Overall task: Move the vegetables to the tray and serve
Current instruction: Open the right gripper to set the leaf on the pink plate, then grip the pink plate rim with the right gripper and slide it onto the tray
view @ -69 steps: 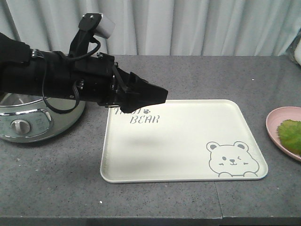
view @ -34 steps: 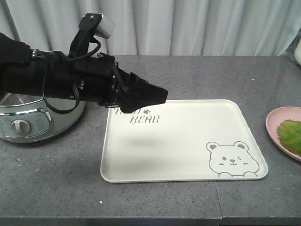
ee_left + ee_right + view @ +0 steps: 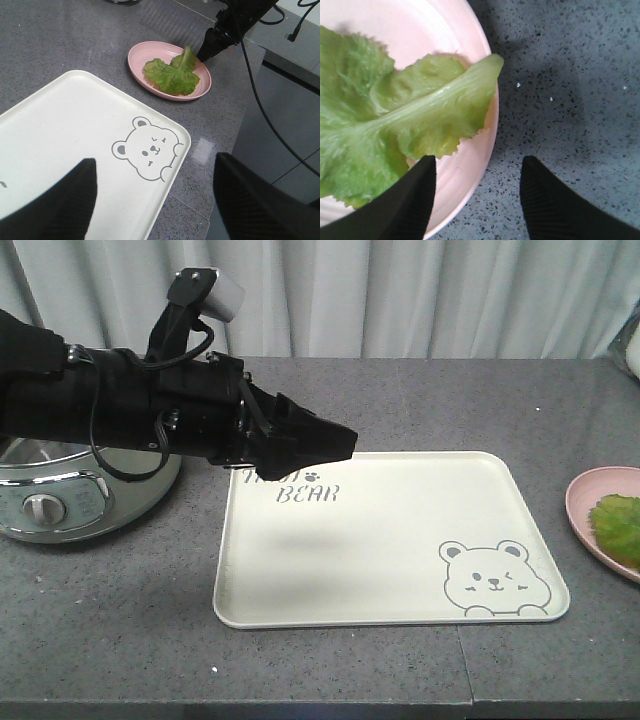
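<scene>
The vegetables, crinkly green lettuce leaves [image 3: 617, 525] [image 3: 170, 75] [image 3: 375, 125], lie on a round pink plate [image 3: 585, 505] [image 3: 145, 52] [image 3: 445, 30] at the counter's right edge. The cream tray [image 3: 380, 540] [image 3: 60, 130] with the grey bear drawing sits in the middle of the counter with nothing on it. My left gripper [image 3: 345, 440] [image 3: 155, 159] hovers open over the tray's back left part, holding nothing. My right gripper [image 3: 212, 42] [image 3: 479, 159] is open just above the plate's rim, beside the pale stem end of a leaf. It is out of the front view.
A steel electric cooker [image 3: 60, 500] stands at the left, partly behind my left arm. A white object [image 3: 632, 350] shows at the far right back. The grey counter [image 3: 330, 670] ends close past the plate, with black cables [image 3: 270, 120] hanging there. Curtains [image 3: 400, 290] close the back.
The lettuce's outline on the plate has shifted slightly. My left arm and the tray have stayed still.
</scene>
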Motion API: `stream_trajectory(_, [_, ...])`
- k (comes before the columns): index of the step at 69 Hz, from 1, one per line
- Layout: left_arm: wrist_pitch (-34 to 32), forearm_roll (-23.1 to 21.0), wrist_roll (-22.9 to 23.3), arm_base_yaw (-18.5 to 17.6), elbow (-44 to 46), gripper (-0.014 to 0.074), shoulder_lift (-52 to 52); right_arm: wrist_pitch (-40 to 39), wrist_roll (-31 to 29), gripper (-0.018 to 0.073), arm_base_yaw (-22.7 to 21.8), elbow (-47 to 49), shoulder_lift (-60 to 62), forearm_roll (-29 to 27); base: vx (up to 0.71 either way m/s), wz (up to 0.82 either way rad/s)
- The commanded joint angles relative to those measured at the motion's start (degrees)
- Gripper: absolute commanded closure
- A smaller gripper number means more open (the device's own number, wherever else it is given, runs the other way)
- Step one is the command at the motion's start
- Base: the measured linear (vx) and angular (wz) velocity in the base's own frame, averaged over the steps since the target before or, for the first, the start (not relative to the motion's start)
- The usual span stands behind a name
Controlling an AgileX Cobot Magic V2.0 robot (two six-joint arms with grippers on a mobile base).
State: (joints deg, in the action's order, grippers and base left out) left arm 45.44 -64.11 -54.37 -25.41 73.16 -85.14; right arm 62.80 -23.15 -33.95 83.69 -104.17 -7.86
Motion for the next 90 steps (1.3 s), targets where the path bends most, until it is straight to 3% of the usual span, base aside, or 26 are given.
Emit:
stream_trajectory(1, [-0.73,-3.05,0.24,-0.07,1.54,0.0111,2.11,-0.87,-0.71,0.0197,-0.42,1.91,2.16,-0.1,0.0,0.0])
stream_trajectory(36, [-0.73,-3.05,0.24,-0.07,1.54,0.0111,2.11,-4.09,-0.75,0.0301,-0.42,1.91,-3.28,-0.37,0.0,0.0])
stream_trajectory(61, [-0.73,-3.05,0.24,-0.07,1.54,0.0111,2.11,-4.14,-2.16,0.0575,-0.42,1.91,-3.28,-0.37,0.0,0.0])
stream_trajectory(90, [-0.73,-3.05,0.24,-0.07,1.54,0.0111,2.11,-2.51,-2.31,0.0569,-0.42,3.25,1.48,-2.65,0.0,0.0])
